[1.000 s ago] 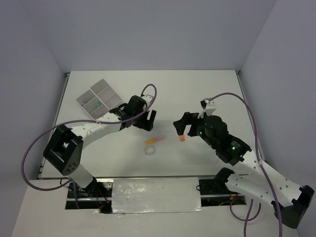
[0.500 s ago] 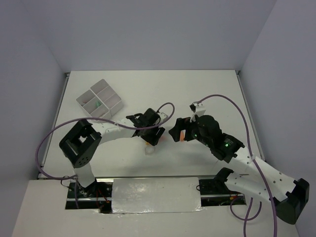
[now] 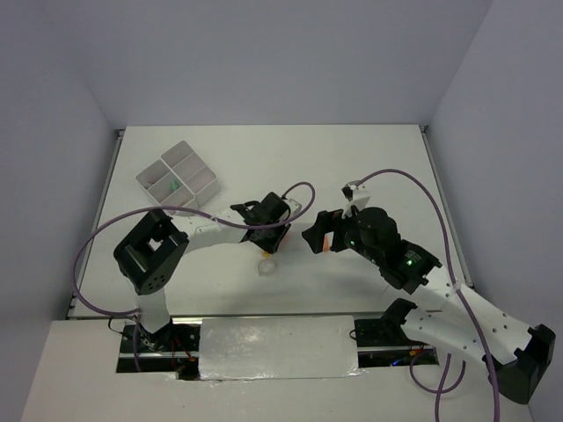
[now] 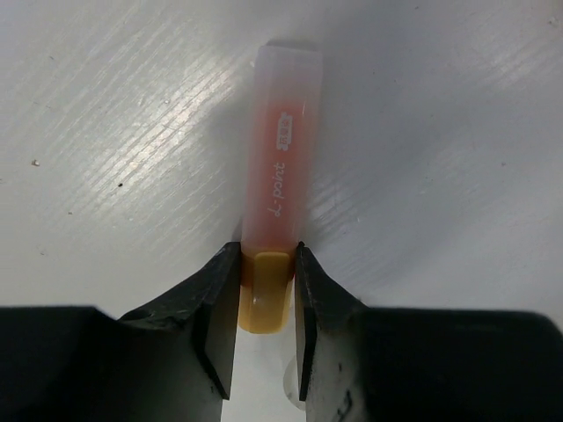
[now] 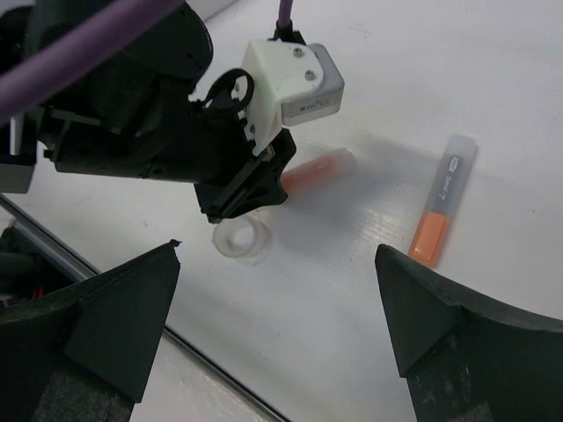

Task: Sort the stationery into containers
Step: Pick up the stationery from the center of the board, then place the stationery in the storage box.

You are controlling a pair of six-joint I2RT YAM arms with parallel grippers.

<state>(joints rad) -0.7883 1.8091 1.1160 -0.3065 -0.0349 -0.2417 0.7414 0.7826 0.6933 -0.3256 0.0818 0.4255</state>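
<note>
Item 1, left gripper [image 4: 264,294]: lowered to the table [image 3: 369,167] near its middle, jaws clenched on the yellow-orange end of the peach marker [image 4: 280,167], 1 finger [image 4: 220,308] touching each side. Item 2, peach marker: lying flat on the table, translucent capped end pointing away from the gripper, printed lettering facing up. Item 3, tape ring [image 5: 239,239]: clear, on the table just beside the left gripper's near side, not held. Item 4, right gripper [image 5: 277,264]: jaws released and spread wide, nothing between them, hovering near the left gripper. Item 5, orange marker [image 5: 440,207]: lying flat on the table in front of the right gripper, apart from the peach marker, not touched. Item 6, containers [image 3: 189,163]: white block of square compartments at the far left of the table, well apart from both grippers; a small green piece shows in 1 compartment.
</note>
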